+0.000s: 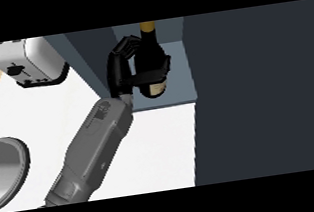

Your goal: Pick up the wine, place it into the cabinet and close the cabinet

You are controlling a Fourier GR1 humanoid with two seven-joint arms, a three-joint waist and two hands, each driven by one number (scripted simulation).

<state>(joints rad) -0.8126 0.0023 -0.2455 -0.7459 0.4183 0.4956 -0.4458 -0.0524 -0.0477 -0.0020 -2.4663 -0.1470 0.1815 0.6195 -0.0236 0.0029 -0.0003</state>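
**Head view: wine in hand, at the cabinet mouth**

Starting at the left: grey basin cut off by the near-left edge, toaster at the far left. Both on the white counter, well apart from the work and not in the way.

Next, left forearm stretched from the near edge toward the far right, ending in the left hand. Fingers and thumb curled round the wine at its body, just above the label. Neck and gold cap pointing far. No sign of the right hand.

Right of the hand: wine within the open bay of the cabinet, with pale back and floor showing around it and a dark side wall just left of the hand. Base resting on the cabinet floor or hanging above it: cannot tell. Further right, a broad dark panel, probably the door swung open.

Judged step: placing. Pick-up done, release not yet.

Next move calls for:
- setting the base down flat and uncurling the fingers;
- drawing the hand back toward the near left without brushing bottle or side wall;
- then reaching for the door and swinging it shut.

Worth watching: tall, narrow bottle, likely easy to tip on withdrawal.
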